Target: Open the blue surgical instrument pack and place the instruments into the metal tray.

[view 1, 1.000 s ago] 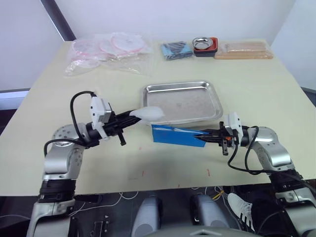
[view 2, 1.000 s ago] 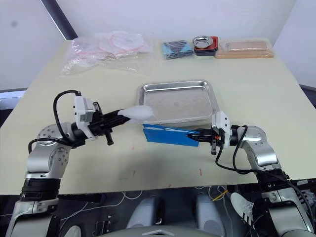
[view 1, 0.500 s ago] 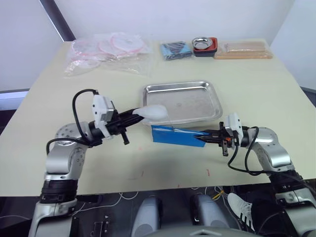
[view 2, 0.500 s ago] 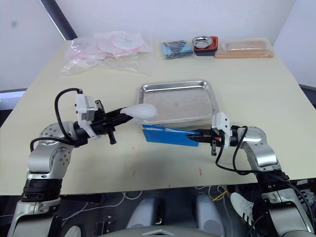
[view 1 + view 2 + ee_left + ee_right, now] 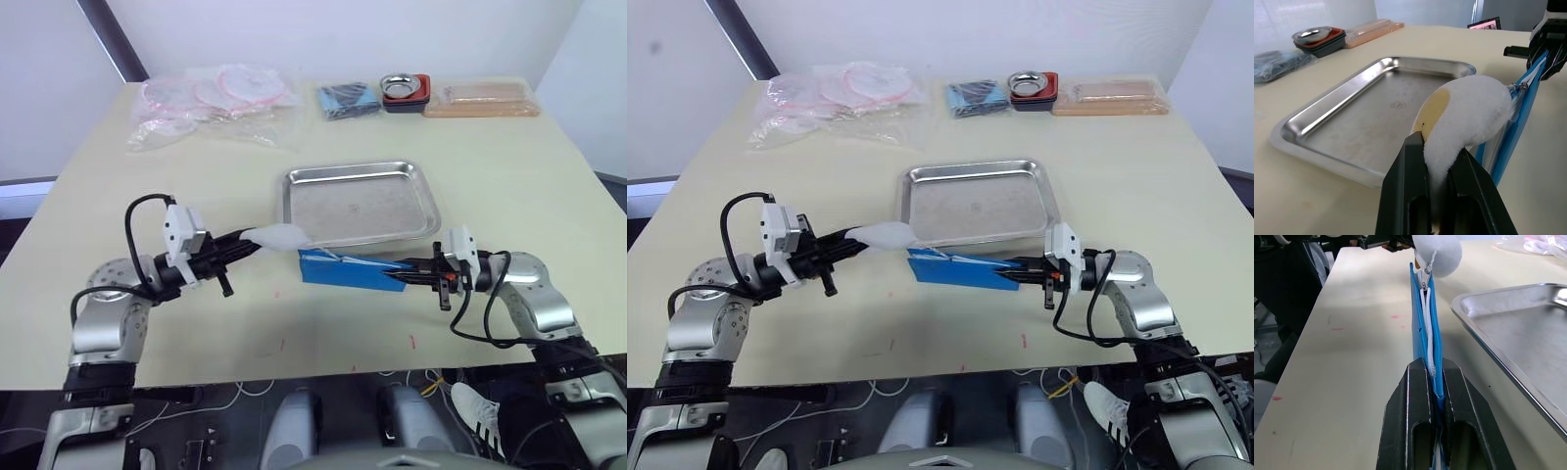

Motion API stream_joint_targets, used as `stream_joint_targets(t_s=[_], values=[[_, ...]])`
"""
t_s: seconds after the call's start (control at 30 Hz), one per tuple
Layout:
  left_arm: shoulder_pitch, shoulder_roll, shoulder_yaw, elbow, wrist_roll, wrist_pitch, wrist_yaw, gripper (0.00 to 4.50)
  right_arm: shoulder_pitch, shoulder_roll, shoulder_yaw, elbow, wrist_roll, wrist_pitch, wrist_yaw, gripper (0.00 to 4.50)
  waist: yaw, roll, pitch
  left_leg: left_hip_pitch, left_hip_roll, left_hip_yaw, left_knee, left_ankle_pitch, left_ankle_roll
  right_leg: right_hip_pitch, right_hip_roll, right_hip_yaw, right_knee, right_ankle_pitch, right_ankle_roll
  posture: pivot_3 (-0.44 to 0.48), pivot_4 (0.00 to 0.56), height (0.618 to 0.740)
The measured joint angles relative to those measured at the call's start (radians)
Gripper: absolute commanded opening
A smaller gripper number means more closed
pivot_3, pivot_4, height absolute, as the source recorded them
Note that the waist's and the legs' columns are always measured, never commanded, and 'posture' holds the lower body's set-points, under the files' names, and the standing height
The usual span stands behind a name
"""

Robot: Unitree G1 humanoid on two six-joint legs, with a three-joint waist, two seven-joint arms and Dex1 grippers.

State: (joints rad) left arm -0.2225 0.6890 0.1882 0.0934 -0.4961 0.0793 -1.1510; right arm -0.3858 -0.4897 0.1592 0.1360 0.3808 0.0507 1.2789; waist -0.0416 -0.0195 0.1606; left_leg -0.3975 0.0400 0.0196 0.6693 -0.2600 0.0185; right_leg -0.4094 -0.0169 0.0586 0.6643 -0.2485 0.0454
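Head views: the blue surgical instrument pack stands on edge on the counter, just near of the metal tray; soft, likely floppy. Left wrist: left gripper jaws clamped on white fluffy zipper pull, the sensible hold. Right wrist: right gripper jaws pinch the pack's end.

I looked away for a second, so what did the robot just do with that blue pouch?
The left hand, pinching the white fluffy zipper pull, drew back toward the robot's left, off the metal tray. The right hand stayed clamped on the blue surgical instrument pack, which barely moved. Tray unchanged.
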Motion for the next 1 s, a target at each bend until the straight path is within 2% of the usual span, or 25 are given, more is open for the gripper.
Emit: stream_joint_targets(t_s=[0.2, 1.0], values=[[0.014, 0.025, 0.07, 0.059, 0.004, -0.034, 0.02, 0.05, 0.002, -0.001, -0.004, 0.014, -0.001, -0.012, 0.003, 0.0, 0.004, 0.0, 0.0, 0.0, 0.0, 0.0, 0.0, 0.0, 0.0, 0.0, -0.001, -0.001, 0.0, 0.0, 0.0, 0.0, 0.15, 0.74], [0.115, 0.024, 0.094, 0.112, 0.006, -0.078, 0.036, 0.05, -0.015, 0.0, -0.002, 0.03, 0.0, -0.002, 0.005, 0.0, 0.004, -0.003, -0.002, 0.001, 0.001, -0.001, 0.0, 0.0, 0.0, 0.0, -0.001, 0.0, 0.0, 0.0, 0.0, 0.0, 0.15, 0.74]])
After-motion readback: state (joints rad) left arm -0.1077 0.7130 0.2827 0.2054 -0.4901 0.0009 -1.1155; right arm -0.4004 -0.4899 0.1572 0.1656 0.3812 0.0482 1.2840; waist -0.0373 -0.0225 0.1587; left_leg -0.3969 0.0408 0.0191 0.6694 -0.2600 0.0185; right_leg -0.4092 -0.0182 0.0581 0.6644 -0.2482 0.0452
